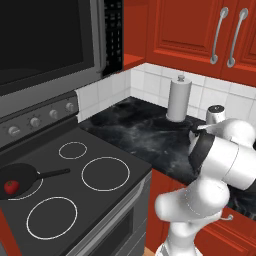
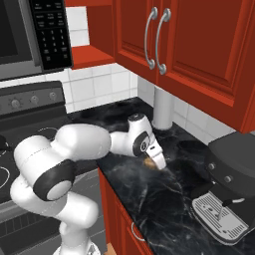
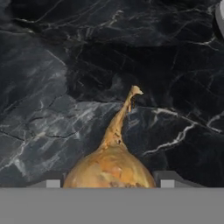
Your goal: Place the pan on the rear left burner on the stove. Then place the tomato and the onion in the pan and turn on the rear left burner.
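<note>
Four white rings mark the black glass stove [image 1: 100, 200], with the grey knob panel behind it and the steel oven front cut off at the picture's bottom edge. Pan [image 1: 17, 179] is small, round, matte black and shallow, sitting on the rear left burner [image 1: 30, 192] near the stove's left edge; most of that ring is hidden under it, with only a thin arc showing at the pan's front. Its thin straight handle points right toward the stove's middle. Tomato [image 1: 11, 187] is a glossy red ball lying inside the pan, on its near-left side. Microwave [image 1: 45, 45] hangs above, grey with a dark door, cropped at the top and left edges.

Countertop [image 2: 149, 199] to the right is black marble with pale veins, smooth and shiny. Paper towel roll [image 1: 178, 99], a white cylinder, stands at the counter's back edge by the tiled wall. Onion [image 3: 111, 168] is tan-yellow and mottled with a thin, bent stem, resting on the counter in its middle part; in the right base view only a sliver of it shows under the hand. Gripper [image 3: 107, 179] is low over it, fingers [image 3: 52, 180] spread apart on either side of the bulb; whether the pads touch the skin is hard to tell, since the tips are mostly cut off. Coffee machine [image 2: 231, 189], dark with a steel drip tray, sits at the counter's right end, partly cropped.
</note>
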### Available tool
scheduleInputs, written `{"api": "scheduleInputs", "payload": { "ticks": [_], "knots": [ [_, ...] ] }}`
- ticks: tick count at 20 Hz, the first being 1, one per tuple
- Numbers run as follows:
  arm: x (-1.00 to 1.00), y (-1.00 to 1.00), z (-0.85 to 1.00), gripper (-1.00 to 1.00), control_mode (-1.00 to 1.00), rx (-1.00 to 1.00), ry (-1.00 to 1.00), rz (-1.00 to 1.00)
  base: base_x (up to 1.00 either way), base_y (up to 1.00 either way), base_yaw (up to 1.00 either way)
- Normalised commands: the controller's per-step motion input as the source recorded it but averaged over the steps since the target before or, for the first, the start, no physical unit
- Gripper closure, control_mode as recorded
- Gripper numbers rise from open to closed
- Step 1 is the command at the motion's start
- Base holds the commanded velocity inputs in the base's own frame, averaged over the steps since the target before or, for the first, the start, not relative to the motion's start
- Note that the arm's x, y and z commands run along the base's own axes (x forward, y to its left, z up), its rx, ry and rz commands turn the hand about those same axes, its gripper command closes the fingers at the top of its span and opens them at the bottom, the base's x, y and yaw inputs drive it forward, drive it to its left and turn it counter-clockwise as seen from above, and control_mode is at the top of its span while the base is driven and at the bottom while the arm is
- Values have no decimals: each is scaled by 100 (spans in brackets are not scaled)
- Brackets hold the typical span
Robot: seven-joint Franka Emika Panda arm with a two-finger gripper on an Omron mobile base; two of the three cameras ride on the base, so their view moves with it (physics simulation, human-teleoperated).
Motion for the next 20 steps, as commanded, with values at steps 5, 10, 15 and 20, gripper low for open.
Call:
{"api": "scheduleInputs", "payload": {
  "ticks": [5, 10, 15, 20],
  "knots": [
    [-3, 71, 49, 100, -100, 0, 0, 22, 0, 0, 0],
    [0, 56, 51, 100, -100, 2, 0, 27, 0, 0, 0],
    [0, 59, 40, 100, -100, 5, 1, 34, 0, 0, 0],
    [0, 64, 35, 100, -100, 6, 3, 36, 0, 0, 0]
  ]
}}
